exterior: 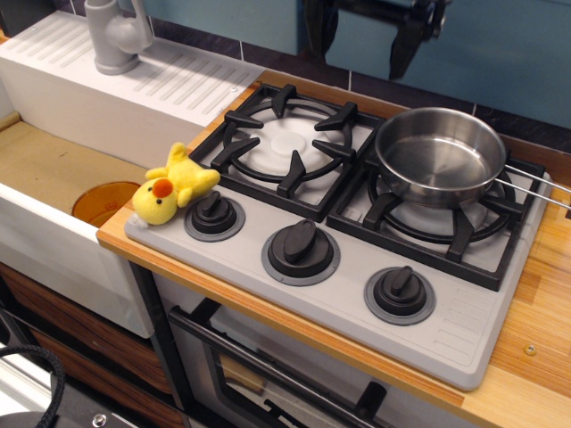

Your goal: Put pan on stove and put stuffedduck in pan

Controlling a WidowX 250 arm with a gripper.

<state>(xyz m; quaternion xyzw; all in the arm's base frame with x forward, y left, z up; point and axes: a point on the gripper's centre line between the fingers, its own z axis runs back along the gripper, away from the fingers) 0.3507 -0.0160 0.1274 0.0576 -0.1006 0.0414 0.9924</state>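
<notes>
Pan [440, 155] already sits on stove [348, 267], right burner, empty: step 1 done. Stuffedduck [171, 186] lies at stove's front-left corner by left knob [214, 215], untouched. Hand [361, 31] hangs above back wall, fingers spread, holding nothing. Duck pickup and drop left.

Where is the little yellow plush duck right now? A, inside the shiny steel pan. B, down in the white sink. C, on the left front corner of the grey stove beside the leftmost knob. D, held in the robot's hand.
C: the yellow plush duck lies on the grey stove corner, against the leftmost black knob.
</notes>
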